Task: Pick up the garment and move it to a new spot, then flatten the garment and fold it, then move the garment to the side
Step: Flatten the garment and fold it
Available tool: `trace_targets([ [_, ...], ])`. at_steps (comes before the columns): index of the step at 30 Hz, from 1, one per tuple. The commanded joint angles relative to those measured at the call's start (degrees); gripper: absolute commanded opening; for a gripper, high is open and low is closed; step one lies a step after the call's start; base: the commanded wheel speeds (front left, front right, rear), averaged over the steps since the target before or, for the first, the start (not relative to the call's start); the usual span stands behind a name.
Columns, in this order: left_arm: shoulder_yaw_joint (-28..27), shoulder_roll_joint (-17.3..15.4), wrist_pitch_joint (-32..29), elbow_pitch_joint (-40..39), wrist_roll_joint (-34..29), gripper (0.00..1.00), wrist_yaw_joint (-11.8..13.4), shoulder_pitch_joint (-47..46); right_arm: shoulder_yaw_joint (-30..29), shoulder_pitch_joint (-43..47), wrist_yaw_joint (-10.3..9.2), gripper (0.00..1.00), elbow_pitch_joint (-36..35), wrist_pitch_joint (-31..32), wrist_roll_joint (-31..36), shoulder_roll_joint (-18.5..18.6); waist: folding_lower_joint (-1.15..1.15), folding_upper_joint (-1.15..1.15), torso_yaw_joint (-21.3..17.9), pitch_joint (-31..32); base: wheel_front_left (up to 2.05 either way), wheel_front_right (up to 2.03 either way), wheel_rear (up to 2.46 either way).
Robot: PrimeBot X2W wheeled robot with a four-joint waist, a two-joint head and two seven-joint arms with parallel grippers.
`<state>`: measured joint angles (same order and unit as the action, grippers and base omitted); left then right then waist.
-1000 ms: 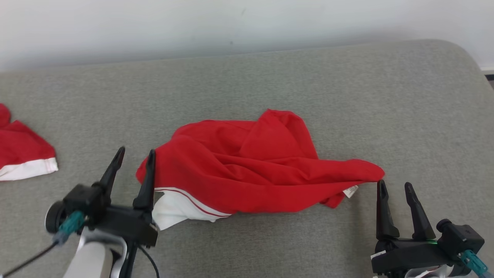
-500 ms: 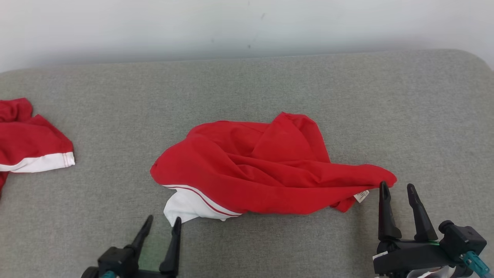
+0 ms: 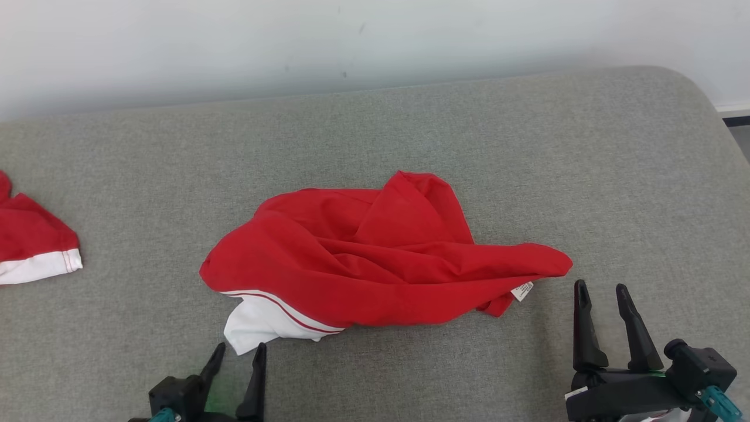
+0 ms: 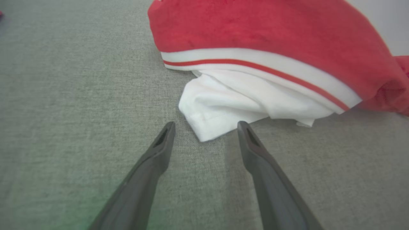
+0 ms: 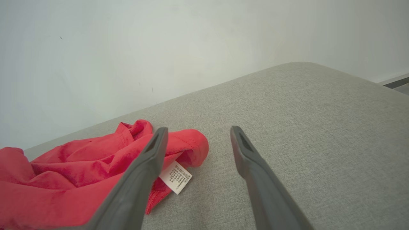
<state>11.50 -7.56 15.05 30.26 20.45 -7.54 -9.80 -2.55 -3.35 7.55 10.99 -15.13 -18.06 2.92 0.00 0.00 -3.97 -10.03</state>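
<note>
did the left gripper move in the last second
Yes. The left gripper has pulled back toward the robot: from beside the left edge of the garment to just short of its white corner, jaws open.

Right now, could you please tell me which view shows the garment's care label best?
The right wrist view: the care label lies close and large, printed lines visible. The head view shows it as a tiny white tab at the garment's right end. The left wrist view faces its white-banded end.
</note>
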Motion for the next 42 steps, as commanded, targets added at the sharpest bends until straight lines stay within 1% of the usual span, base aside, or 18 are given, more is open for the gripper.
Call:
trace_targets([
  [1, 0.25, 0.12, 0.15, 0.28, 0.31, 0.5, 0.1, -0.69, -0.13, 0.47, -0.13, 1.0, -0.09, -0.05, 0.2, -0.07, 0.0, 0.0, -0.12, 0.06, 0.0, 0.0, 0.0],
  [3, 0.76, 0.32, 0.15, 0.42, 0.64, 0.0, 0.1, -1.15, -0.4, 0.83, -0.13, 1.0, -0.24, -0.05, 0.33, -0.08, 0.0, 0.0, 0.05, 0.26, 0.0, 0.0, 0.0],
  [7, 1.37, 0.15, 0.15, -0.76, 0.82, 0.0, 0.1, -0.28, -1.34, 1.62, -0.13, 1.0, -0.03, -0.05, 0.25, -0.07, 0.0, 0.0, 1.28, 1.1, 0.0, 0.0, 0.0],
  [10, 0.79, 0.02, 0.15, -3.57, 0.4, 0.0, 0.1, 1.46, -1.67, 2.35, -0.13, 1.0, 0.29, -0.05, -0.3, -0.06, 0.0, 0.0, 2.75, 2.02, 0.0, 0.0, 0.0],
  [14, 0.12, -1.13, 0.15, -7.79, -0.11, 0.0, 0.1, 5.35, -1.41, 3.08, -0.13, 1.0, 0.61, -0.05, -0.82, -0.07, 0.0, 0.0, 4.87, 3.08, 0.0, 0.0, 0.0],
  [20, -1.12, -1.64, 0.15, -13.39, 0.74, 0.0, 0.1, 11.9, -1.98, 3.79, -0.13, 1.0, 0.75, -0.04, -1.1, -0.05, 0.0, 0.0, 7.61, 3.74, 0.0, 0.0, 0.0],
  [22, -0.81, -1.46, 0.15, -13.6, 1.37, 0.0, 0.1, 13.06, -2.22, 3.91, -0.13, 1.0, 0.77, -0.05, -0.95, -0.06, 0.0, 0.0, 8.29, 3.63, 0.0, 0.0, 0.0],
  [24, 0.27, -1.43, 0.15, -12.24, 1.22, 0.0, 0.1, 13.96, -2.17, 3.94, -0.13, 1.0, 1.01, -0.05, -0.61, -0.05, 0.0, 0.0, 8.62, 3.71, 0.0, 0.0, 0.0],
  [28, 0.53, -0.6, 0.15, -9.5, 1.16, 0.0, 0.1, 13.75, -1.97, 4.02, -0.13, 1.0, 1.06, -0.05, -0.15, -0.05, 0.0, 0.0, 8.59, 4.04, 0.0, 0.0, 0.0],
  [29, 0.35, -0.15, 0.15, -9.15, 1.56, 0.4, 0.1, 13.55, -1.99, 4.01, -0.13, 1.0, 1.05, -0.05, -0.03, -0.05, 0.0, 0.0, 8.49, 4.1, 0.0, 0.0, 0.0],
  [30, 0.19, 0.23, 0.15, -9.04, 2.1, 1.0, 0.1, 13.4, -1.98, 3.98, -0.13, 1.0, 0.98, -0.05, 0.16, -0.05, 0.0, 0.0, 8.37, 4.17, 0.0, 0.0, 0.0],
  [34, -2.38, 0.64, 0.15, -11.86, 0.89, 1.0, 0.1, 12.5, -2.39, 3.87, -0.13, 1.0, 0.74, -0.05, 0.6, -0.06, 0.0, 0.0, 8.02, 4.32, 0.0, 0.0, 0.0],
  [39, -7.67, 1.78, 0.15, -17.68, -2.71, 1.0, 0.1, 12.79, -2.49, 3.73, -0.13, 1.0, 0.84, -0.05, 0.96, -0.06, 0.0, 0.0, 7.56, 4.43, 0.0, 0.0, 0.0],
  [42, -10.87, 2.9, 0.15, -20.45, -4.64, 1.0, 0.09, 12.5, -2.66, 3.52, -0.13, 1.0, 2.04, -0.05, 1.89, -0.06, 0.0, 0.0, 7.38, 4.54, 0.0, 0.0, 0.0],
])
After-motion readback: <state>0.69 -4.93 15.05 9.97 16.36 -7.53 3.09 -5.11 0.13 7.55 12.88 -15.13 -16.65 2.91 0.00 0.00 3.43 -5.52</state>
